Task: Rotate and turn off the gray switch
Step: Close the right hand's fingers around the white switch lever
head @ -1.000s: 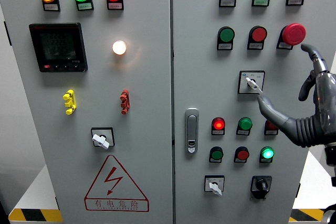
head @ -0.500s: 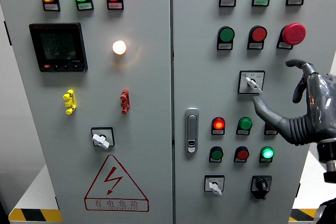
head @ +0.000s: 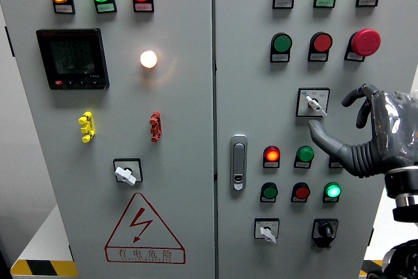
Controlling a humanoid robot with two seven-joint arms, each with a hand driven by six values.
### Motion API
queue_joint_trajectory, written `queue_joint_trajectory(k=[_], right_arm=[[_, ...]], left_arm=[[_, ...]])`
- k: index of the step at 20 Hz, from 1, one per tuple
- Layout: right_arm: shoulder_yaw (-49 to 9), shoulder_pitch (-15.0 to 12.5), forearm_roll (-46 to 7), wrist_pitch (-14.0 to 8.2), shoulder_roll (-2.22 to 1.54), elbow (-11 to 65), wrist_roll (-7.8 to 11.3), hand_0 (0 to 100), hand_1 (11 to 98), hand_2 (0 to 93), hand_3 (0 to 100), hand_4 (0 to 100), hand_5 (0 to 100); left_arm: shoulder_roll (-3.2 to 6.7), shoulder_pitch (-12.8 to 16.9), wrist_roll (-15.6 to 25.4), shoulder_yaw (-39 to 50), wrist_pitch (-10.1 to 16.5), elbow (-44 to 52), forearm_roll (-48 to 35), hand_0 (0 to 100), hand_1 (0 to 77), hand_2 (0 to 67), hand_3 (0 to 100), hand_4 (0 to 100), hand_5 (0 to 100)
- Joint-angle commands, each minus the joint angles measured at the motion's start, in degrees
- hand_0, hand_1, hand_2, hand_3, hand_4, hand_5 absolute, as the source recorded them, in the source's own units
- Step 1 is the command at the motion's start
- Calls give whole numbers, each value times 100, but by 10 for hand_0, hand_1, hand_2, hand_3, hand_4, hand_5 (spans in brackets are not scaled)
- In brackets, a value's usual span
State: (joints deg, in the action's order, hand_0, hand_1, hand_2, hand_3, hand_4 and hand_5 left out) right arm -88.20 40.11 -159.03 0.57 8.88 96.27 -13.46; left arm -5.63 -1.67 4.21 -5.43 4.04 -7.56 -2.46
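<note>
Left of your fingers and well apart from them, across the door seam, you see a white-handled switch (head: 126,173) low on the left door. The gray switch (head: 313,103) sits just above your thumb tip (head: 316,132), its pale handle slanting down to the right, close to the thumb but not touched. Your right hand (head: 366,132) hangs loosely open, thumb stretched left, the other fingers curled apart, holding nothing.

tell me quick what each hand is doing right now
Left hand: not in view.
Right hand: open, fingers loosely curled, holding nothing, just right of the gray switch.
</note>
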Motion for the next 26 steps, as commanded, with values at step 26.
queue_joint_trajectory(k=[26], right_arm=[[4, 480, 188, -30, 9, -821, 19, 0, 360, 633, 865, 971, 1000]], left_arm=[[0, 0, 1, -2, 0, 0, 0, 883, 0, 133, 187, 81, 109]])
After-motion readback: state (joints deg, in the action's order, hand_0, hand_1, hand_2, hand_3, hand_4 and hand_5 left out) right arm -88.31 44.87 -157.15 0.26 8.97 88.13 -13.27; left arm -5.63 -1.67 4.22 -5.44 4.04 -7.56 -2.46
